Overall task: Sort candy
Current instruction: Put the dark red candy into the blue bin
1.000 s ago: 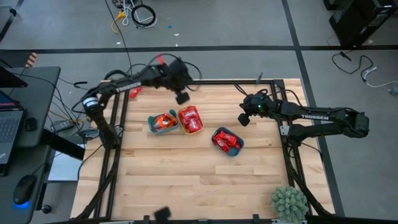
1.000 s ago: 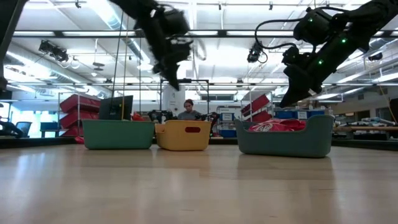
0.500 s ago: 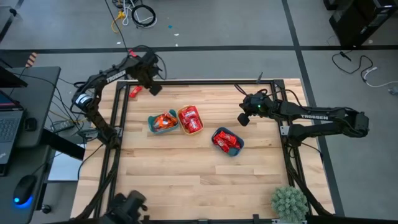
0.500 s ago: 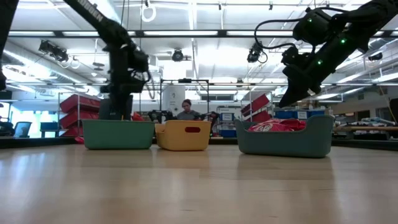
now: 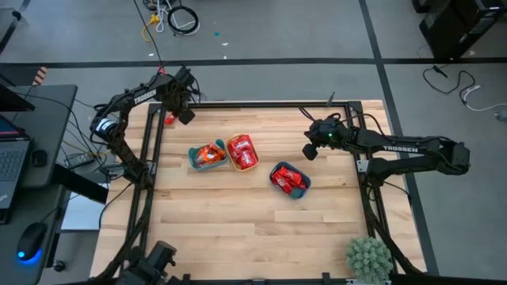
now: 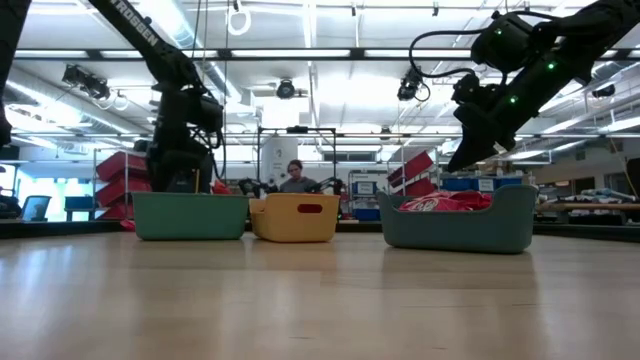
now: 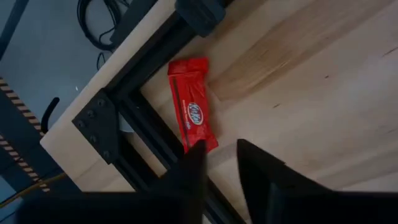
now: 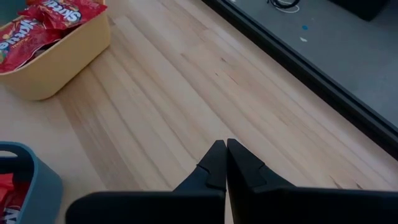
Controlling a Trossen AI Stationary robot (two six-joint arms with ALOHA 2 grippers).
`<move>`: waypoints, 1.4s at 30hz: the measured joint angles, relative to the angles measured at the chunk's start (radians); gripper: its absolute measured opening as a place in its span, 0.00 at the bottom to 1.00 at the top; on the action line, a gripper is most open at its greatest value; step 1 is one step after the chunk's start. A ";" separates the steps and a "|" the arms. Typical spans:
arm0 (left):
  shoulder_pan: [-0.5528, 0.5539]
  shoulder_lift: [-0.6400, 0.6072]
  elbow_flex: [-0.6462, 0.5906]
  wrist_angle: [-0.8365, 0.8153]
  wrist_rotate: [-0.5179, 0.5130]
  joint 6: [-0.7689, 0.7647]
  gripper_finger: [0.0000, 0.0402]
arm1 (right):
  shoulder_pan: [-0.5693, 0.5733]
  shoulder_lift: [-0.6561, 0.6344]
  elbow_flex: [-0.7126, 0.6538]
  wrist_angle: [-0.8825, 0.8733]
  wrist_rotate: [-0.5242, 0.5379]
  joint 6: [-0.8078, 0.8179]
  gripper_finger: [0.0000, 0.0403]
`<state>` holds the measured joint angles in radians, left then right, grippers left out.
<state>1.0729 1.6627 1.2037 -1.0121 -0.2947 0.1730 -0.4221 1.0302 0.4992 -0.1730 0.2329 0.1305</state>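
A red wrapped candy (image 7: 191, 112) lies flat on the table at its far left corner, beside the black frame rail (image 7: 146, 124); it also shows in the high view (image 5: 169, 117). My left gripper (image 7: 221, 155) is open above the table just short of the candy, touching nothing; in the high view my left gripper (image 5: 184, 115) is right of the candy. My right gripper (image 8: 224, 155) is shut and empty, hovering above bare wood at the far right (image 5: 310, 150). Orange candies fill the teal bowl (image 5: 207, 156), red ones the yellow bowl (image 5: 242, 152) and the blue bowl (image 5: 290, 180).
The three bowls stand close together at the table's middle. The black frame rail runs along the table's far and side edges. A small potted plant (image 5: 368, 257) stands at the near right corner. A person sits in the room behind (image 6: 295, 178).
My left gripper has swung from above the yellow bowl toward the table's far left corner and come down low, ending beside the red candy. My right arm has kept still.
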 joint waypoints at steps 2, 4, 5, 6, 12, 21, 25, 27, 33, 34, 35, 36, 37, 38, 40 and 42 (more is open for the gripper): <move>0.000 0.000 0.000 0.005 0.000 -0.004 0.29 | 0.000 0.000 0.000 0.000 -0.001 -0.001 0.00; 0.001 0.003 0.000 0.005 -0.001 -0.036 0.36 | 0.000 0.000 0.000 0.000 -0.011 -0.002 0.00; 0.001 0.008 0.000 0.005 -0.001 -0.048 0.40 | 0.000 0.000 0.000 0.000 -0.019 -0.002 0.00; 0.001 0.015 0.000 0.004 -0.003 -0.055 0.43 | 0.000 0.000 0.000 0.000 -0.024 -0.003 0.00; 0.006 0.089 -0.017 0.054 -0.009 -0.069 0.55 | 0.000 0.000 0.000 0.000 -0.028 -0.003 0.00; 0.041 0.211 -0.018 0.104 -0.117 -0.073 0.56 | 0.000 0.000 0.000 0.000 -0.028 -0.003 0.00; 0.053 0.240 -0.015 0.110 -0.124 -0.071 0.56 | 0.000 0.000 0.000 -0.001 -0.028 -0.003 0.00; 0.058 0.248 -0.012 0.108 -0.119 -0.053 0.55 | 0.000 0.000 0.000 -0.001 -0.028 -0.003 0.00; 0.048 0.251 -0.013 0.104 -0.101 0.023 0.42 | 0.000 0.000 0.000 -0.001 -0.028 -0.003 0.00; 0.043 0.252 -0.013 0.105 -0.101 0.035 0.38 | 0.000 0.000 0.000 0.000 -0.028 -0.003 0.00; 0.038 0.253 -0.014 0.108 -0.100 0.049 0.34 | 0.000 0.000 0.000 0.000 -0.028 -0.003 0.00; 0.031 0.253 -0.015 0.111 -0.100 0.066 0.29 | 0.000 0.000 0.000 0.000 -0.028 -0.003 0.00; 0.024 0.253 -0.016 0.113 -0.102 0.081 0.24 | 0.000 0.000 0.000 0.000 -0.028 -0.003 0.00; 0.017 0.254 -0.016 0.114 -0.108 0.088 0.18 | 0.000 0.000 0.000 0.000 -0.028 -0.003 0.00; 0.006 0.254 -0.003 0.111 -0.111 0.105 0.08 | 0.000 0.000 0.000 0.000 -0.028 -0.003 0.00; -0.006 0.256 0.019 0.111 -0.099 0.112 0.04 | 0.000 0.000 0.000 0.000 -0.028 -0.003 0.00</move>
<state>1.0674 1.9188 1.2232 -0.9008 -0.3939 0.2846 -0.4217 1.0302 0.4992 -0.1734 0.2050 0.1272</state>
